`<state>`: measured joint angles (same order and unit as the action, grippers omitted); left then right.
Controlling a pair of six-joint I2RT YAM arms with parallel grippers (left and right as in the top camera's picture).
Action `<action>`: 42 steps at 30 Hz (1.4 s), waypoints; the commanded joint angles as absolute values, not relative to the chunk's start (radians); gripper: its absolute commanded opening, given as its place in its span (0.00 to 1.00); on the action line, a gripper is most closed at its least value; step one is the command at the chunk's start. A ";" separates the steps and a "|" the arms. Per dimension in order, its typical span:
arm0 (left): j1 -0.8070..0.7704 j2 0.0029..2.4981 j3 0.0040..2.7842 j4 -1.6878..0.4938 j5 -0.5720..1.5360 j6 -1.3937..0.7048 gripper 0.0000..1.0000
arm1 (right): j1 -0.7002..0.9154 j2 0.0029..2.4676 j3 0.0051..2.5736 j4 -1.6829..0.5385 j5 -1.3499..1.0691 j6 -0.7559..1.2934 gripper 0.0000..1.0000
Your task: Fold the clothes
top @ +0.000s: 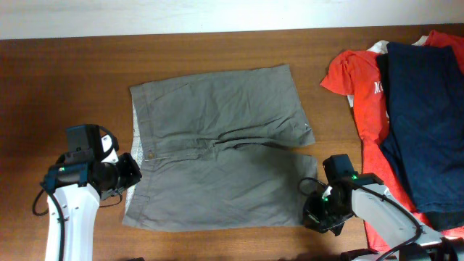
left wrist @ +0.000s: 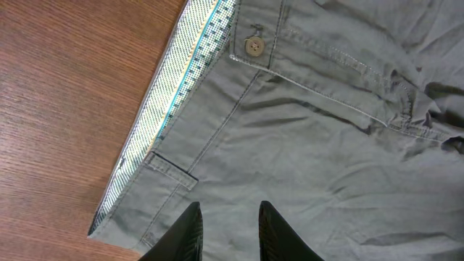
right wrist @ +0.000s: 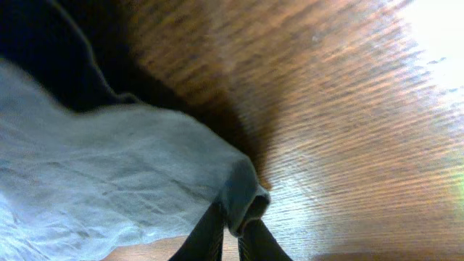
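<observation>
From overhead we see the shorts (top: 217,145) spread flat on the table (top: 65,80). The left gripper (top: 129,175) is at their waistband corner and the right gripper (top: 319,212) at the opposite hem corner. A red T-shirt (top: 362,94) and a navy garment (top: 424,109) lie heaped well apart from the shorts, beyond the leg ends. In the left wrist view, the left gripper (left wrist: 228,233) hangs over the shorts (left wrist: 312,159) just inside the patterned lining (left wrist: 181,94), below the button (left wrist: 254,46); its jaws stand narrowly apart, holding nothing. In the right wrist view, the right gripper (right wrist: 230,243) is clamped on a bunched corner of the shorts (right wrist: 109,181), down at the table (right wrist: 348,145).
</observation>
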<state>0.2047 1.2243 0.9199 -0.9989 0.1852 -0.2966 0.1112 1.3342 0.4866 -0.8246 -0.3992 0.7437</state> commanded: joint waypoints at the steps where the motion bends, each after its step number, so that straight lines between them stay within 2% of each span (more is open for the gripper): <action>1: 0.210 1.227 0.916 -1.003 0.198 -0.303 0.25 | 0.118 1.347 0.465 -0.785 -0.340 0.742 0.25; 2: 0.210 1.227 0.916 -1.003 0.198 -0.303 0.26 | 0.117 1.347 0.465 -0.785 -0.328 0.742 0.32; 4: 0.210 1.227 0.916 -1.003 0.198 -0.303 0.25 | 0.117 1.347 0.465 -0.785 -0.290 0.742 0.35; 7: 0.210 1.227 0.916 -1.003 0.198 -0.303 0.25 | 0.117 1.347 0.465 -0.785 -0.250 0.743 0.35; 10: 0.210 1.227 0.916 -1.004 0.198 -0.303 0.26 | 0.116 1.347 0.474 -0.791 -0.250 0.742 0.29; 13: 0.210 1.227 0.916 -1.003 0.198 -0.303 0.26 | 0.116 1.347 0.510 -0.819 -0.236 0.741 0.30; 17: 0.210 1.227 0.916 -1.003 0.198 -0.303 0.25 | 0.116 1.347 0.523 -0.839 -0.185 0.741 0.39; 20: 0.210 1.227 0.916 -1.003 0.198 -0.303 0.26 | 0.116 1.347 0.522 -0.840 -0.170 0.741 0.38; 23: 0.210 1.227 0.916 -1.003 0.197 -0.303 0.25 | 0.116 1.347 0.522 -0.840 -0.163 0.741 0.14; 24: 0.210 1.227 0.916 -1.004 0.198 -0.303 0.25 | 0.116 1.347 0.522 -0.840 -0.163 0.741 0.09; 26: 0.210 1.227 0.916 -1.012 0.198 -0.303 0.25 | 0.116 1.347 0.522 -0.837 -0.164 0.741 0.04; 30: 0.210 1.227 0.916 -1.077 0.166 -0.302 0.27 | 0.116 1.347 0.522 -0.837 -0.172 0.741 0.04; 32: 0.210 1.227 0.916 -1.085 0.153 -0.302 0.28 | 0.116 1.347 0.522 -0.847 -0.220 0.741 0.65; 36: 0.210 1.227 0.916 -1.064 0.153 -0.303 0.29 | 0.116 1.347 0.522 -0.871 -0.277 0.738 0.64; 39: 0.210 1.227 0.916 -1.063 0.153 -0.302 0.29 | 0.118 1.347 0.517 -0.902 -0.286 0.743 0.55; 42: 0.210 1.227 0.916 -1.057 0.153 -0.303 0.29 | 0.118 1.347 0.500 -0.893 -0.284 0.827 0.56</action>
